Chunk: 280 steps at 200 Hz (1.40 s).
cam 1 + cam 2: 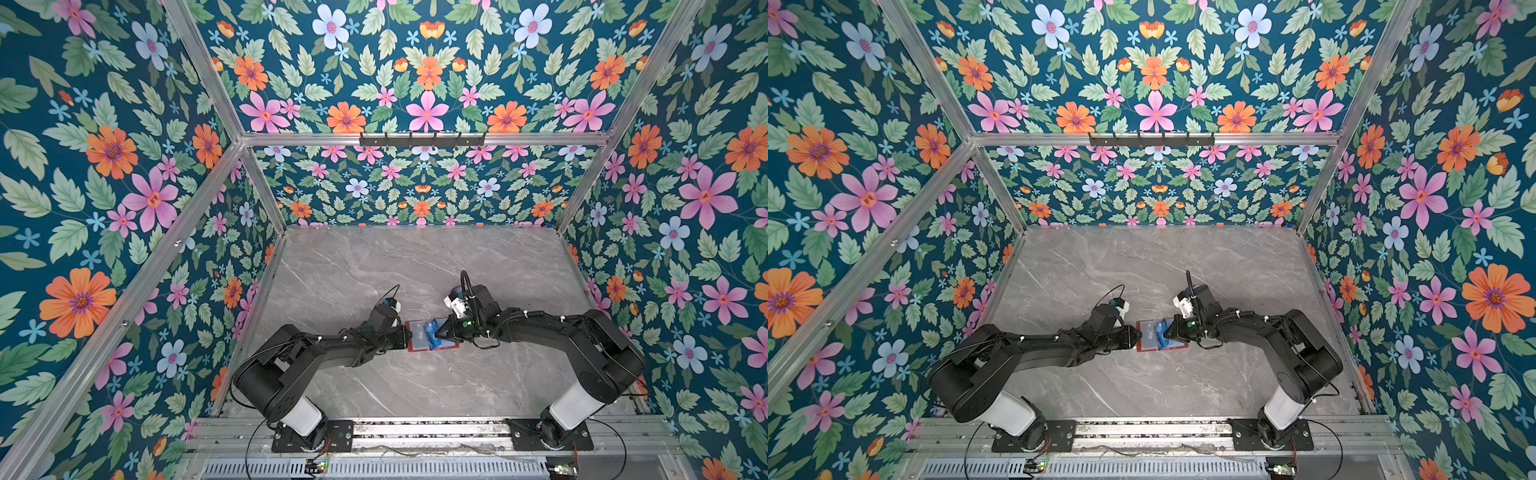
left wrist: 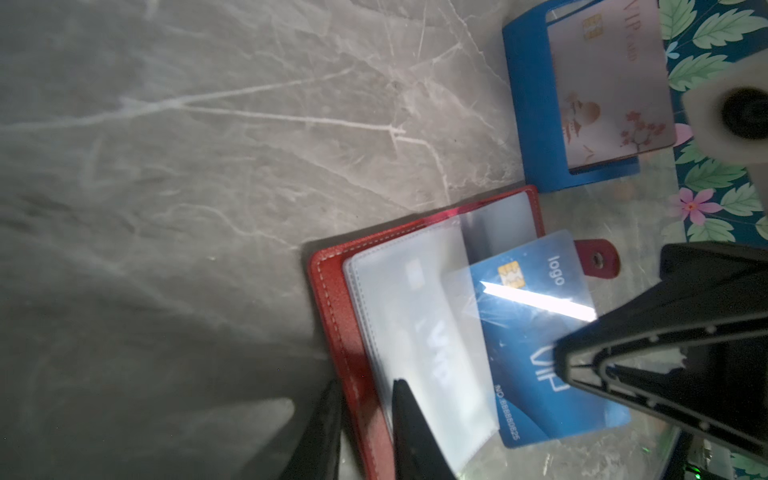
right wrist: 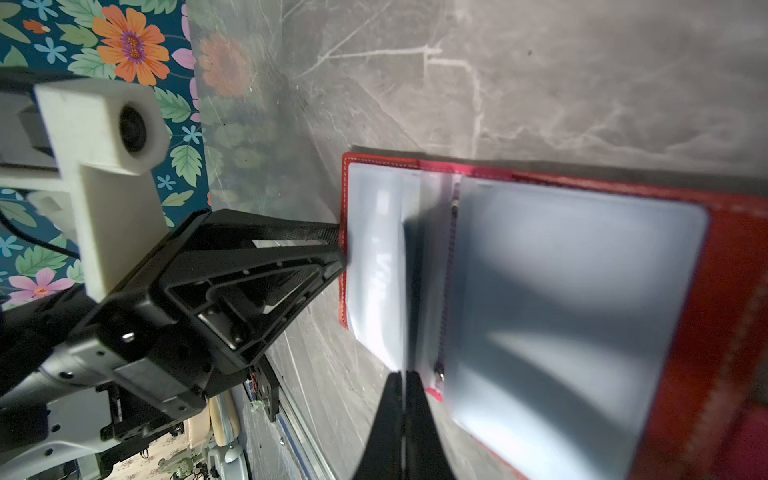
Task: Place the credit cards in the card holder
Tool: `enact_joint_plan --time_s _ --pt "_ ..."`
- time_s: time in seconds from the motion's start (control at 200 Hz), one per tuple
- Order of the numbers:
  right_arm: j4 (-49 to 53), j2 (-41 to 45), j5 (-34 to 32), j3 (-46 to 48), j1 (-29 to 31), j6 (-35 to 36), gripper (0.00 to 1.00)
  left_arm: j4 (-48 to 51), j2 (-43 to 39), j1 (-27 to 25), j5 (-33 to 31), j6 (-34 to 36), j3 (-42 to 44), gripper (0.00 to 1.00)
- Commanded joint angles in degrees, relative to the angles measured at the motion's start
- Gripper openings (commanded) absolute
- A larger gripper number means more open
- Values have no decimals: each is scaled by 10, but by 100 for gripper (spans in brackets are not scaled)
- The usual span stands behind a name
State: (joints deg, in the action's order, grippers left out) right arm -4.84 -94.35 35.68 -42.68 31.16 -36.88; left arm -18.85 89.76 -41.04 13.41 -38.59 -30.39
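Nearby, I am seeing a small blue stand [image 2: 532, 124] sitting on the grey marbled bench [image 1: 374, 266], close to the card holder [image 2: 332, 316], with a pale pink card [image 2: 611, 83] standing in it. Both arms are reaching in toward the middle of the bench in both top views, crowding the holder from either side. In the left wrist view the right arm's black fingers [image 2: 623, 374] are covering one end of the blue card [image 2: 528, 399].

The left jaws are sitting slightly apart around the holder's edge, with the red cover and the clear sleeves [image 2: 415, 299] lying between them. The right jaws are pressing together on the blue card.

The red holder is lying open and flat between the arms, its snap tab [image 2: 598, 259] poking out on the side away from the left arm. A VIP card [image 2: 436, 353] is showing through one sleeve. The blue card is lying slanted over the other half, one corner under a sleeve; whether it is inside, I cannot tell.
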Motion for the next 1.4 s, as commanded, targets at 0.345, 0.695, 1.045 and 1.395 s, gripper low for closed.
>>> enact_joint_plan --time_s 0.345,0.695,1.045,1.395 --pt "-37 -39 -29 -5 0 -12 0 64 3 0 -10 8 5 25" --pt "-43 -47 -43 -3 0 -20 0 63 5 0 -12 7 4 24" --pt "-91 -49 -41 29 3 -52 0 62 7 -1 -11 1 3 18" --pt "-73 -50 -59 26 13 -49 5 56 8 0 -6 -4 4 0"
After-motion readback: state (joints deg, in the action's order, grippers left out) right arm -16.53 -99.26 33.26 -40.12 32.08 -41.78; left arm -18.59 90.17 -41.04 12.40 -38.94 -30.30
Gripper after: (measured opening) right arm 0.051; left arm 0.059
